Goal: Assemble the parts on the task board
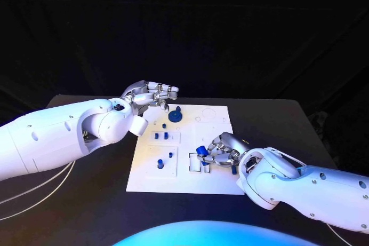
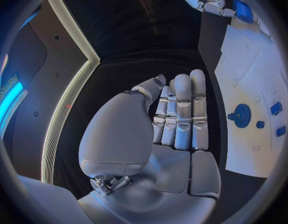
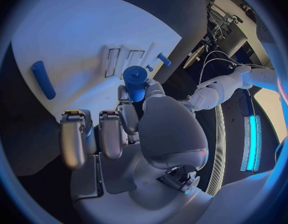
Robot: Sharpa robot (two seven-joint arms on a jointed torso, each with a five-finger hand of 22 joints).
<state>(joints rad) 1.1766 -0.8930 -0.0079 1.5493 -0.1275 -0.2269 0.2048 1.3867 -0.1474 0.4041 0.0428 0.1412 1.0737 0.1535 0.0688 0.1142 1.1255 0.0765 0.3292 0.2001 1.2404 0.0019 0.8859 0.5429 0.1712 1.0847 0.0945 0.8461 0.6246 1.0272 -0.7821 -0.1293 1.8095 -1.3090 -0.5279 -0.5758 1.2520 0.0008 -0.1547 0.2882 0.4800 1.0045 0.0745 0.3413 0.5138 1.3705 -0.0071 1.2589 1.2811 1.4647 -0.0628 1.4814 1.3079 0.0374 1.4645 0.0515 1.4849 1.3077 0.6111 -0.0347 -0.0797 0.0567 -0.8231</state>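
The white task board [image 1: 219,186] lies in the middle of the black table. My right hand [image 1: 221,151] hovers over its near right part and pinches a blue cylinder [image 1: 201,150] between thumb and a finger; the right wrist view shows the cylinder [image 3: 136,82] upright at the fingertips of that hand [image 3: 131,129]. My left hand [image 1: 150,94] hangs above the board's far left corner, fingers straight and holding nothing [image 2: 175,119]. A blue gear [image 1: 175,116] sits on the far part of the board, close to the left hand.
Small blue pegs [image 1: 161,135] stand in the board's left slots, another peg [image 1: 160,163] nearer me. A blue bar [image 3: 43,79] lies flat on the board beside the right hand. White cables [image 1: 38,195] run over the table's left side.
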